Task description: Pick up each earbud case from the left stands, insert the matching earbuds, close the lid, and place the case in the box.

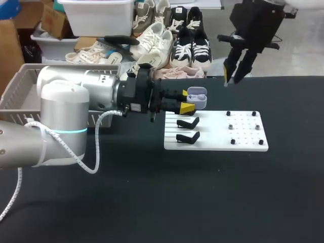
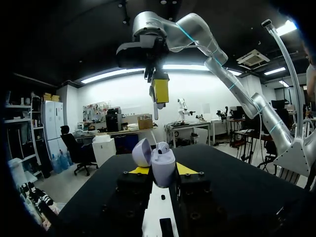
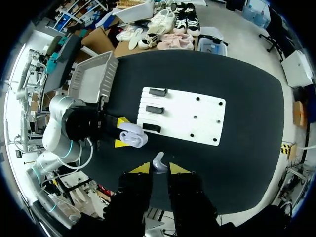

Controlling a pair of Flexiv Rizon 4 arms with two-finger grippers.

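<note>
A pale lilac earbud case [image 1: 198, 96] with its lid open hangs above the far left corner of the white stand board [image 1: 243, 144]. My left gripper [image 1: 190, 100] is shut on it from two sides. In the left wrist view the case [image 2: 163, 164] stands upright between the yellow tips, its lid [image 2: 141, 152] tipped back. My right gripper [image 1: 231, 81] hovers high over the board's far edge. In the right wrist view a small pale earbud [image 3: 158, 161] sits pinched in that gripper [image 3: 159, 168], high above the case [image 3: 133, 136].
Three empty black stands [image 1: 187, 123] [image 1: 188, 136] sit on the board's left part, and small black pegs [image 1: 243, 126] dot its right part. A grey mesh basket [image 1: 20, 83] stands at the table's far left, behind my left arm.
</note>
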